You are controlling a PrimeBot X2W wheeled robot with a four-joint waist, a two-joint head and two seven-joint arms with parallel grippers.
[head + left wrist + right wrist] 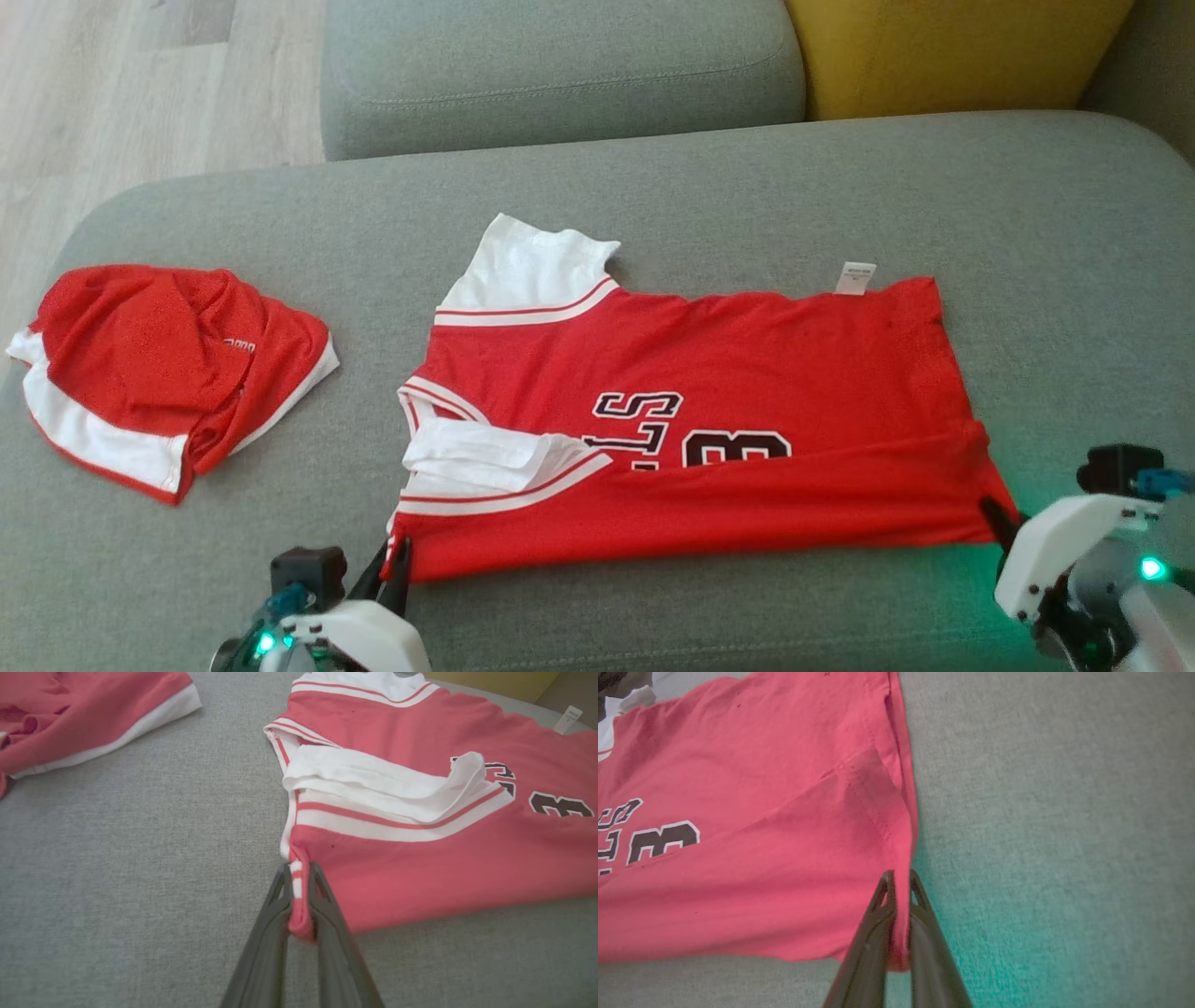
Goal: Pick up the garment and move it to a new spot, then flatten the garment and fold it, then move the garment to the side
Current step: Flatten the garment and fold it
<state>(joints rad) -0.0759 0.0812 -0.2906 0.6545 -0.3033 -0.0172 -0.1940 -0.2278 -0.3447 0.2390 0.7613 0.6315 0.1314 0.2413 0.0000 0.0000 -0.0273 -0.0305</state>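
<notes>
Red jersey (691, 439), white striped sleeves, dark lettering, near edge folded up over the print; lying mid-seat on grey sofa (747, 187). Second red-and-white garment (159, 373) crumpled well apart to the left. Yellow cushion (952, 51) behind; pale wood floor (112, 84) beyond. Left pincer (299, 868) pinching the near sleeve-end corner; right pincer (901, 875) clamped on the near hem corner.

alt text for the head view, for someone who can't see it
A red jersey with white sleeves lies on a grey sofa seat, near edge folded over its black lettering, the left tool and right tool each pinching a near corner. A crumpled red and white garment lies apart to its left.
</notes>
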